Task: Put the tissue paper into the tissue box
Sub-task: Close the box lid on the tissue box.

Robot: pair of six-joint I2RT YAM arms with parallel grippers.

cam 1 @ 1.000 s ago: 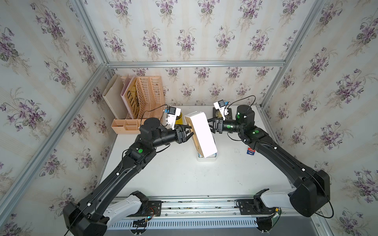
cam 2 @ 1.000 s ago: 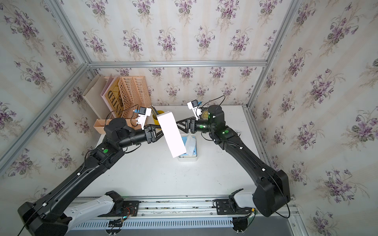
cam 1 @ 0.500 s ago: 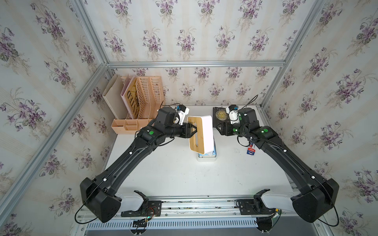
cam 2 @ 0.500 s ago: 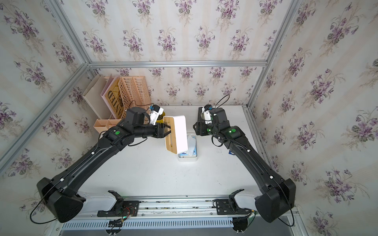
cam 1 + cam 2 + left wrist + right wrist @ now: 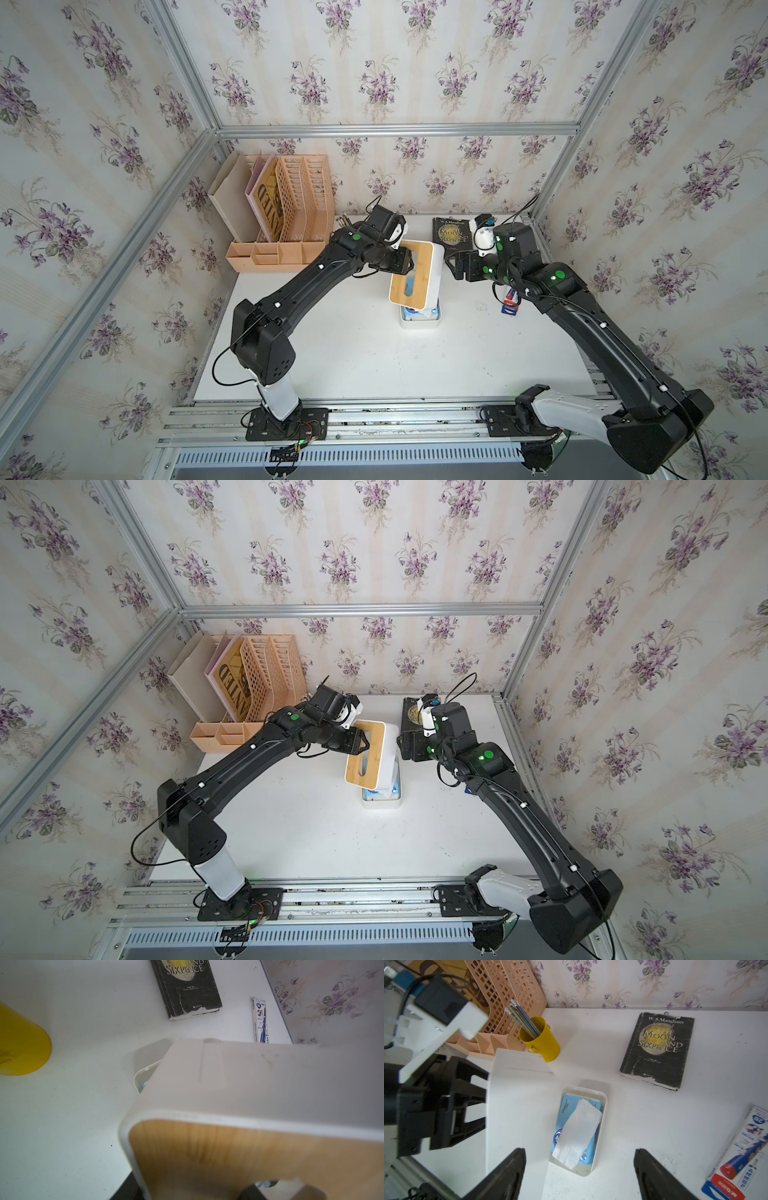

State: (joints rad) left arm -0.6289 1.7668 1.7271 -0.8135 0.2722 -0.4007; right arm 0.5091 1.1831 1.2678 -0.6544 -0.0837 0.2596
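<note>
Pack point(image 5: 566, 1109) is seated flat inside the tub point(image 5: 604, 1105), logo side up. A white sheet point(image 5: 579, 1130) is drawn out of its slit and draped along the pack. The tub is uncovered and rests on the surface point(image 5: 353, 353).

Lid point(image 5: 434, 270) is held in the air over the tub's far end. It is tipped up on edge, with the bamboo face turned toward the left arm's side of the tub. Blue is seen through the slot in both top views. Lid-to-tub contact cannot be told from the top views; in the right wrist view a gap is seen between them.

Left claw point(image 5: 359, 744) is clamped on the lid at the bamboo face, by the far end of the slot.

Right claw point(image 5: 579, 1150) is spread wide with nothing gripped. It is held in the air beside the tub on the right arm's side, clear of both lid and tub.

Book point(image 5: 658, 1049) is laid flat beyond the tub toward the back wall, apart from it. Cup point(image 5: 544, 1043), yellow and with pencils in it, is stood behind the tub, just beside the organizer point(image 5: 291, 208). Carton point(image 5: 741, 1153) is laid flat, well apart from the tub on the right arm's side.
</note>
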